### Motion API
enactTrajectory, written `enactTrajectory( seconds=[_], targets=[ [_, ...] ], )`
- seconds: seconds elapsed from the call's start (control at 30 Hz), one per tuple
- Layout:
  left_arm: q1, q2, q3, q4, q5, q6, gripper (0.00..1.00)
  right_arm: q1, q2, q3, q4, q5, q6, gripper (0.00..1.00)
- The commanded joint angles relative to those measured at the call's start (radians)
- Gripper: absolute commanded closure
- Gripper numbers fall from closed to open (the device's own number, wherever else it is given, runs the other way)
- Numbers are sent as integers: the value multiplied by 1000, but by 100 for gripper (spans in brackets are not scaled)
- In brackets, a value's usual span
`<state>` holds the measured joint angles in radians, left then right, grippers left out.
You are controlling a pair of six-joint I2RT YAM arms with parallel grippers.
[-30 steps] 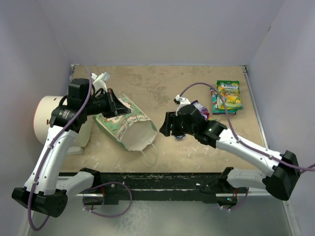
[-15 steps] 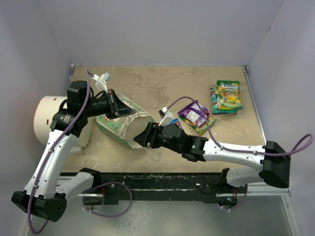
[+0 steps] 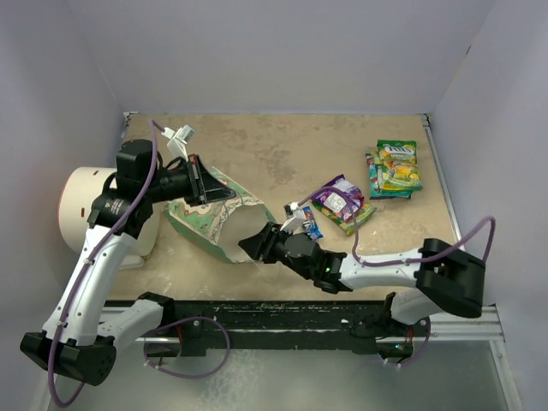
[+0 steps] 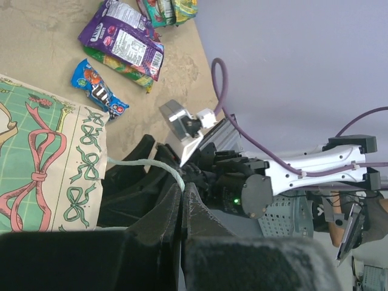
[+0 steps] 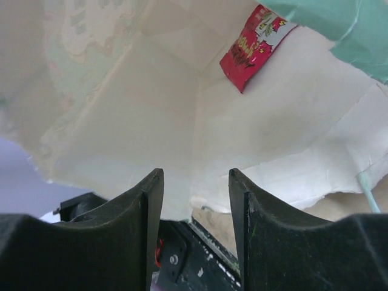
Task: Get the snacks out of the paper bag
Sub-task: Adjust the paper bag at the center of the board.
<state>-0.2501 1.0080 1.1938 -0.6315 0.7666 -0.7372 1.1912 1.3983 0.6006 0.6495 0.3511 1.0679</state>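
The paper bag (image 3: 211,221) lies on its side, mouth facing right. My left gripper (image 3: 202,183) is shut on its string handle (image 4: 142,162) and holds the upper edge up. The printed front shows in the left wrist view (image 4: 42,163). My right gripper (image 3: 254,246) is open and empty at the bag's mouth, its fingertips (image 5: 151,182) pointing inside. A red packet (image 5: 252,46) lies deep in the bag. Outside lie a purple packet (image 3: 338,197) on a green-red one (image 3: 358,218), a blue bar wrapper (image 3: 309,223), and green-yellow packets (image 3: 394,168).
A white cylinder (image 3: 79,205) stands at the left, behind my left arm. Grey walls close in the table at the back and on both sides. A black rail (image 3: 282,315) runs along the near edge.
My right gripper has moved left from the middle of the table to the bag's mouth. The purple packet and blue wrapper now lie uncovered. My left gripper has stayed on the handle.
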Motion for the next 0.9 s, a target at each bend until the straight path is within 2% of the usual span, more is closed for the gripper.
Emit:
enactTrajectory(
  seconds=[0.0, 0.2, 0.33, 0.43, 0.67, 0.87],
  targets=[
    [-3, 3, 42, 59, 27, 43, 100, 4, 119, 6, 231, 88, 85, 51],
    [-4, 21, 41, 73, 46, 53, 100, 11, 355, 177, 195, 224, 250, 48],
    [-4, 40, 30, 102, 65, 52, 100, 18, 469, 296, 163, 302, 274, 45],
    [-10, 55, 28, 109, 75, 61, 100, 16, 542, 365, 104, 283, 315, 43],
    [-38, 58, 8, 96, 96, 83, 100, -4, 682, 466, 157, 255, 305, 41],
    [-53, 33, -40, 1, 87, 150, 100, -23, 765, 529, 203, 165, 204, 38]
  ],
)
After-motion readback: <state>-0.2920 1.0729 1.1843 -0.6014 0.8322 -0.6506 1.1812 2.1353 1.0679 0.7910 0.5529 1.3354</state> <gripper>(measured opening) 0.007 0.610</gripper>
